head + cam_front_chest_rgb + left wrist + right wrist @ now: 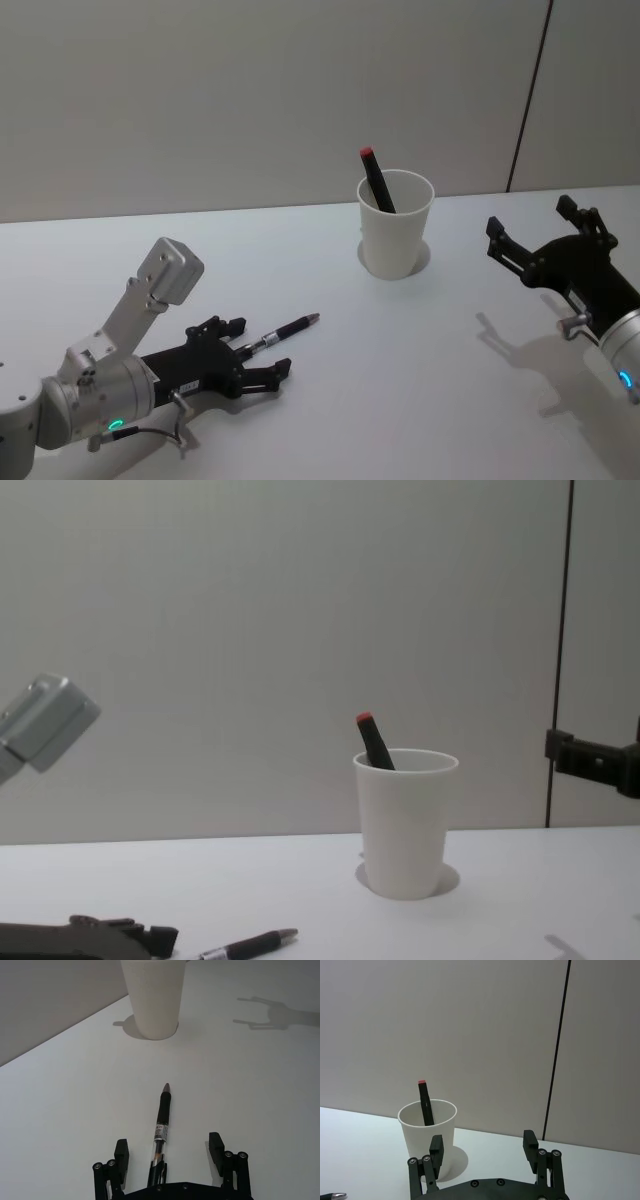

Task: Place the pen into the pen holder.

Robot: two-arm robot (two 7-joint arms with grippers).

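A black pen [285, 331] with a clear rear section lies on the white table, tip toward the pen holder [396, 240], a white paper cup at the back centre. My left gripper [258, 347] sits low over the table, open, one finger on each side of the pen's rear end [161, 1145] without closing on it. In the left wrist view the cup [155, 1000] stands straight ahead of the pen tip. My right gripper [533, 222] hovers open to the right of the cup [422, 1132], holding nothing. The chest view shows the pen [245, 946] at the bottom, left of the cup [402, 825].
A black marker with a red cap [376, 180] stands leaning inside the cup. The white table [420, 380] is bare between the pen and the cup. A grey wall rises just behind the table's far edge.
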